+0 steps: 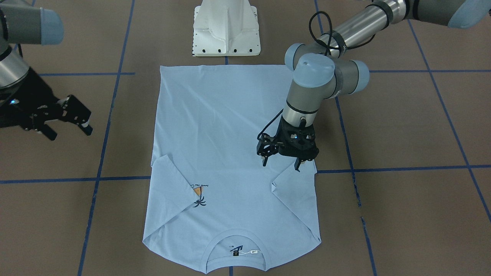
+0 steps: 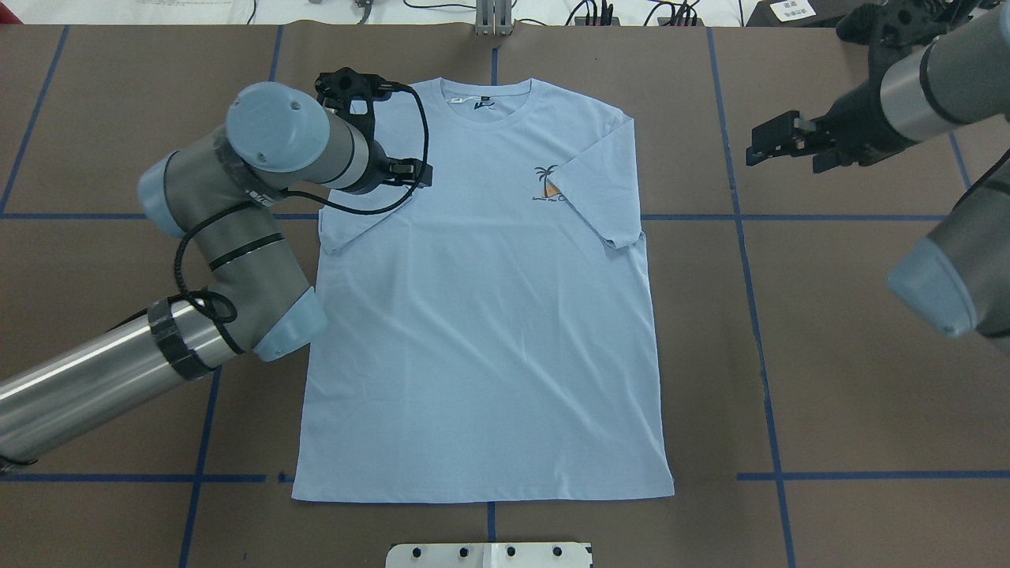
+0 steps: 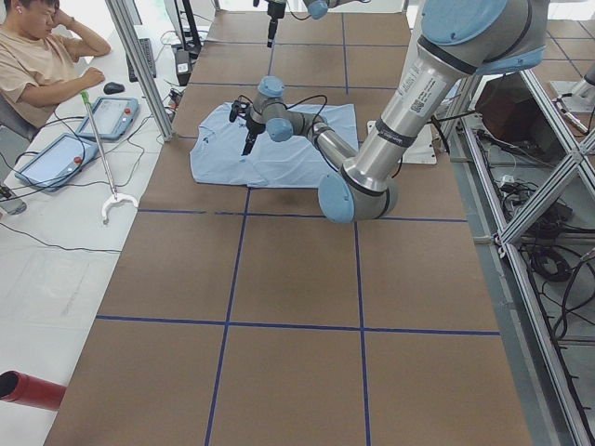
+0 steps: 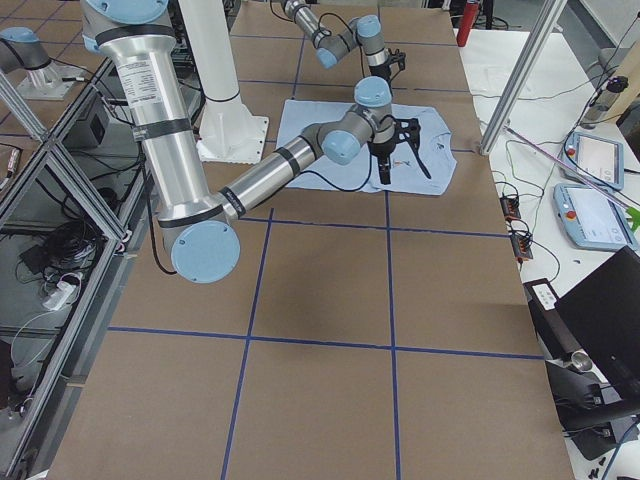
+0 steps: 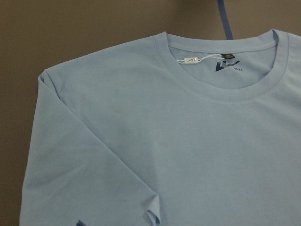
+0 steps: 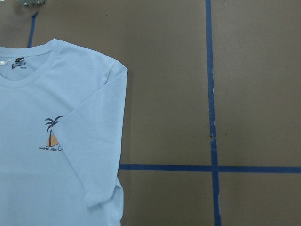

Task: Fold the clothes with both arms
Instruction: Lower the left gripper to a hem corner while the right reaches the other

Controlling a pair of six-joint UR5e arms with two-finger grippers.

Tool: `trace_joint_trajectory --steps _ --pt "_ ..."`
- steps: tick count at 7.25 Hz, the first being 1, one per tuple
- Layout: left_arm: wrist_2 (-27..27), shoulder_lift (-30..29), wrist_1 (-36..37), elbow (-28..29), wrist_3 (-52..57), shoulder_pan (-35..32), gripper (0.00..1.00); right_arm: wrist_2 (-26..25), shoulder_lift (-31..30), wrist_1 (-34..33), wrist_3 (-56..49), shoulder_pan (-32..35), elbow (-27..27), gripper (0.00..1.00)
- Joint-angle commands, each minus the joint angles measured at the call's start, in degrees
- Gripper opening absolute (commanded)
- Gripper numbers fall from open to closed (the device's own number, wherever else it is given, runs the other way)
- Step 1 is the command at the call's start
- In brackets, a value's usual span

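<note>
In the exterior front-facing view the left arm [image 1: 326, 76] is extended over the T-shirt [image 1: 222, 126]. Its wrist is turned straight down and the left fingers [image 1: 264, 158] are set apart, pointing at the cloth. They are placed over the folded-in sleeve [image 1: 299, 199], at about 3 o'clock from the shirt's middle. The tips do not touch the fabric. The right arm [image 1: 15, 73] is held off the shirt at 9 o'clock in this view. The right fingers [image 1: 86, 129] are spread and empty over the bare surface [image 1: 402, 126].

The T-shirt is laid flat and face up on the surface, with its hem toward the white pedestal base [image 1: 226, 30] at 12 o'clock and its collar [image 1: 236, 232] at 6 o'clock. Both sleeves are turned inward over the chest, and the other sleeve [image 1: 168, 191] is laid across part of the palm print [image 1: 200, 196]. A white tag [image 1: 254, 252] is seen inside the neck. Blue tape lines [image 1: 402, 168] are run across the surface on both sides of the shirt. In the exterior left view a seated person [image 3: 37, 56] is seen beside the surface, well apart from the arms.
</note>
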Motion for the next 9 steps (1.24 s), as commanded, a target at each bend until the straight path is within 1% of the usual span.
trace_joint_trajectory --steps 1,2,3,4,5,6,7,9 --pt "-1.4 8.0 1.4 -13.6 -1.5 1.5 1.0 -18.0 -4.9 -0.2 24.1 -17.6 10.2 1.0" --pt "-0.9 13.0 1.2 -19.6 -4.5 4.5 1.0 -24.9 -7.5 -0.2 32.5 -25.9 13.1 1.0" --pt "-0.8 16.6 1.3 -24.3 -6.4 6.1 1.0 -32.4 -11.2 -0.2 39.3 -33.9 17.2 1.0" --pt "-0.6 21.1 1.1 -28.0 -8.1 8.5 1.0 -39.4 -13.5 -0.2 46.8 -41.2 18.5 0.98" --pt "1.0 24.3 1.1 -30.3 -10.3 10.7 1.0 -42.0 -14.2 -0.4 51.5 -45.3 18.5 0.95" --pt "4.2 27.9 1.0 -32.6 -14.2 15.3 1.0 -44.0 -15.0 -0.6 53.6 -47.7 18.5 0.94" --pt "7.3 31.1 1.0 -33.5 -17.5 20.0 1.0 -45.7 -15.0 -0.6 54.5 -49.0 18.5 0.94" --pt "11.6 33.7 1.3 -33.0 -24.0 28.3 1.0 -46.2 -15.1 -0.7 54.5 -49.3 18.4 0.95"
